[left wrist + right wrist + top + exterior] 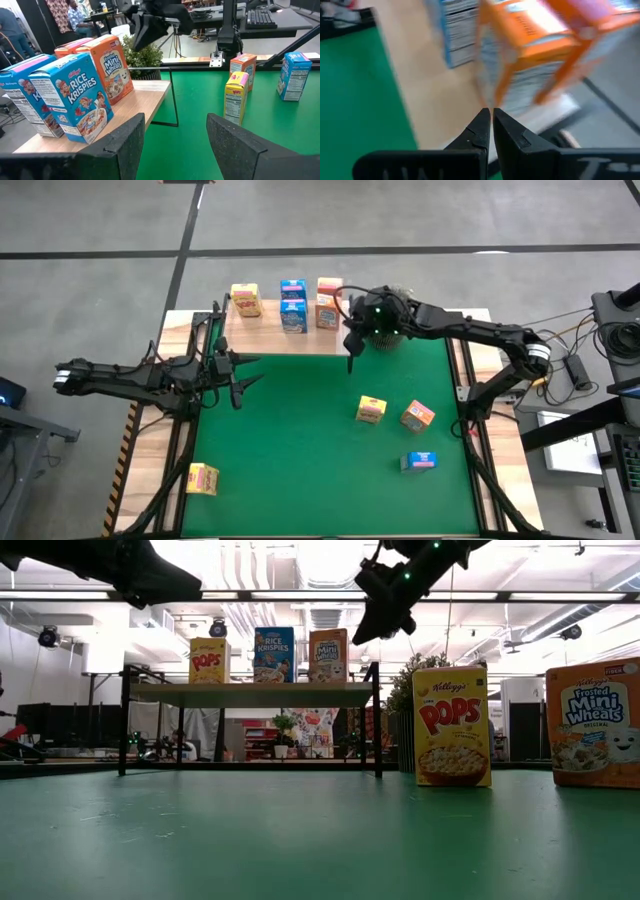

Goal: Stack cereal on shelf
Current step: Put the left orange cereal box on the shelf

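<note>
The light-wood shelf (262, 332) stands at the table's far edge. On it stand a yellow box (245, 300), two blue boxes (293, 306) one behind the other, and two orange boxes (328, 302) likewise. On the green mat rest a yellow box (371, 410), an orange box (418, 416), a blue box (419, 461) and a second yellow box (203, 478). My right gripper (348, 321) hangs shut just off the shelf's right front corner, near the orange boxes (545, 45), touching nothing. My left gripper (246, 375) is open, level, in front of the shelf's left part.
A green potted plant (145, 52) stands right of the shelf, under my right arm. Black shelf legs (377, 720) stand at the shelf's corners. Wooden table margins (150, 470) flank the mat. People sit in the room beyond the table.
</note>
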Available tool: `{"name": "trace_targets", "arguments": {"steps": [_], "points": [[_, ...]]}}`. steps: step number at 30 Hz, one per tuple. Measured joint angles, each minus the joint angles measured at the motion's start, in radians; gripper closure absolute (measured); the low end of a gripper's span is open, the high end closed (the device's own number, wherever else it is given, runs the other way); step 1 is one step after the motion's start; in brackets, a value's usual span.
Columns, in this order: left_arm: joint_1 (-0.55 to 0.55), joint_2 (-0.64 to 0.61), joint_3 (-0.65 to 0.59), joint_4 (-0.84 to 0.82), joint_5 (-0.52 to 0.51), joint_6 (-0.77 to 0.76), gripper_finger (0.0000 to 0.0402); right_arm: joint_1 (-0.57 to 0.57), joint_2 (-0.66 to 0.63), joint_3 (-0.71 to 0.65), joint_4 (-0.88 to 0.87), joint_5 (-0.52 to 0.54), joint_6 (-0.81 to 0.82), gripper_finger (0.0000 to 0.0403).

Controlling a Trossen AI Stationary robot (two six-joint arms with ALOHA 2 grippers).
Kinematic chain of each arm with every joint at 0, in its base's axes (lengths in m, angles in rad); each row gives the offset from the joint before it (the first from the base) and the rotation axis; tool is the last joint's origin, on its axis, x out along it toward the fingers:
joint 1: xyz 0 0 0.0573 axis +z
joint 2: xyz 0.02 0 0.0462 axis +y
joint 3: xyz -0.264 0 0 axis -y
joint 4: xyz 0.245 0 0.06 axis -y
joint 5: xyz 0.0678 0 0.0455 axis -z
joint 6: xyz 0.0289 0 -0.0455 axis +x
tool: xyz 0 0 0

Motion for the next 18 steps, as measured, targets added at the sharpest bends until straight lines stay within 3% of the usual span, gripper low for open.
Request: {"name": "trace_targets", "arguments": {"steps": [5, 18], "points": [[0.0, 0.0, 0.0, 0.0, 0.0, -0.008, 0.0205, 0.003, 0.008, -0.017, 0.098, -0.046, -0.02, 0.039], [0.0, 0.0, 0.0, 0.0, 0.0, -0.017, 0.0205, -0.001, 0.011, -0.018, 0.153, 0.01, -0.048, 0.039]]}}
